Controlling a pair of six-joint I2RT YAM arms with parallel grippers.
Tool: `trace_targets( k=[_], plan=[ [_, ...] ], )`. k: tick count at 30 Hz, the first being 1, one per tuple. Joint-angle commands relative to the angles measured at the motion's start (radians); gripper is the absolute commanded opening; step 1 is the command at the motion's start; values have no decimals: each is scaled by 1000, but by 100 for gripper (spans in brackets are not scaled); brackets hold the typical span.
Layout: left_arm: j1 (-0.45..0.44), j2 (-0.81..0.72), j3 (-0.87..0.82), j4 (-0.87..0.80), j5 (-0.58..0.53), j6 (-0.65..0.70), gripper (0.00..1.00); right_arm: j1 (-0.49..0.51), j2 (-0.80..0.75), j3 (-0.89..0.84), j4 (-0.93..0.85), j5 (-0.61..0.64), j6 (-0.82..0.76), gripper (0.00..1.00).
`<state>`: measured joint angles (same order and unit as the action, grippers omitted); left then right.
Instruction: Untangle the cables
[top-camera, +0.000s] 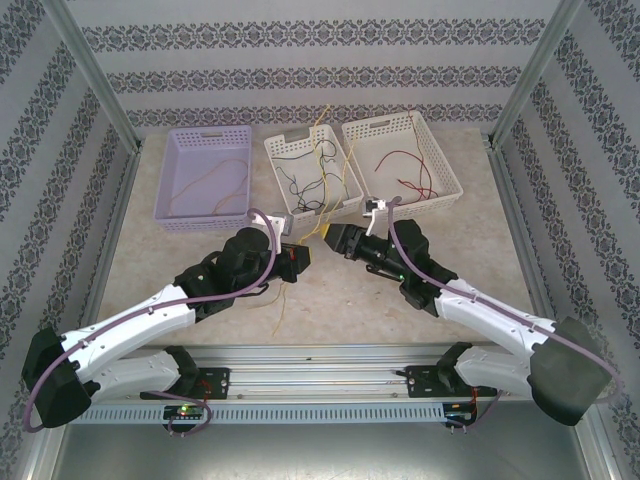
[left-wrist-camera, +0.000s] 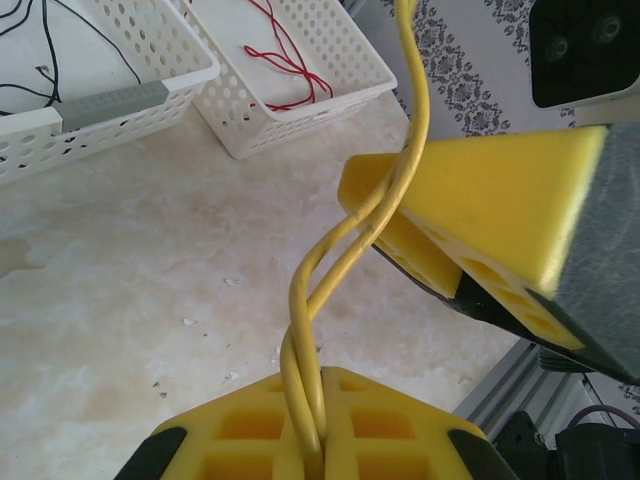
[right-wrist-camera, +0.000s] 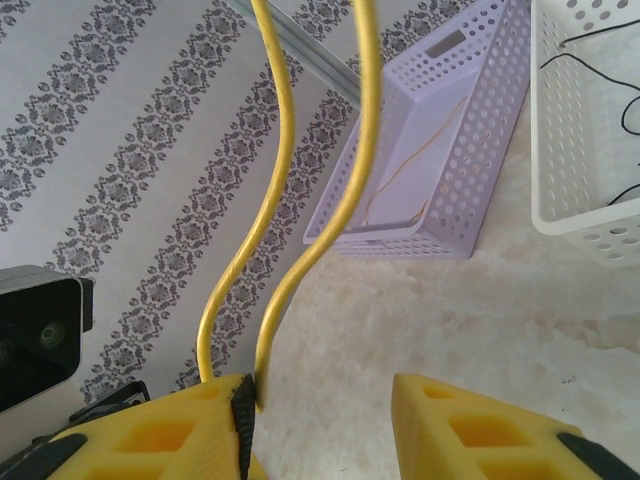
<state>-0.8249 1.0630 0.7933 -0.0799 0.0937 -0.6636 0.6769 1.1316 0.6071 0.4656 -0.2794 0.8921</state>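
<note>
The left gripper (left-wrist-camera: 320, 400) sits just in front of the middle white basket (top-camera: 300, 211), on the near side of its front wall, with its jaws closed tight on the yellow cable (left-wrist-camera: 335, 265). Two strands of that cable leave the closed jaws side by side, twist around each other above the fingertips and run up past the right gripper (right-wrist-camera: 320, 400), which sits just beside the left gripper, also just in front of the middle white basket. The right gripper's jaws stand apart with a clear gap. One yellow strand runs behind one of its fingers (right-wrist-camera: 190, 435) and the other passes by that finger's inner edge; they do not touch the other finger, so nothing is clamped there. In the top view, a loose length of the yellow cable trails over the table (top-camera: 350, 310) on the near side of the middle white basket, below the left gripper. Thin black cables (top-camera: 300, 185) lie inside the middle white basket. A red cable (top-camera: 410, 170) lies in the right white basket (top-camera: 440, 152), just right of the middle white basket. A tan cable (top-camera: 215, 180) lies in the purple basket (top-camera: 205, 222), left of the middle white basket.
</note>
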Motion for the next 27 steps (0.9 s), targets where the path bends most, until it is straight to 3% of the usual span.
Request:
trace_targets(
  k=[1,13,21,27],
  plan=[
    [-11,-4,-13,42,-3,-8,0,12,15,32,54,3,4,39],
    [-11,5,-18,55,12,-14,0,29,75,76,93,6,8,38],
    [-11,-10,-5,40,17,8,0,37,63,72,79,39,-20,4],
    [-10,-48,23,5,16,52,28,32,2,32,39,117,-51,0]
  ],
)
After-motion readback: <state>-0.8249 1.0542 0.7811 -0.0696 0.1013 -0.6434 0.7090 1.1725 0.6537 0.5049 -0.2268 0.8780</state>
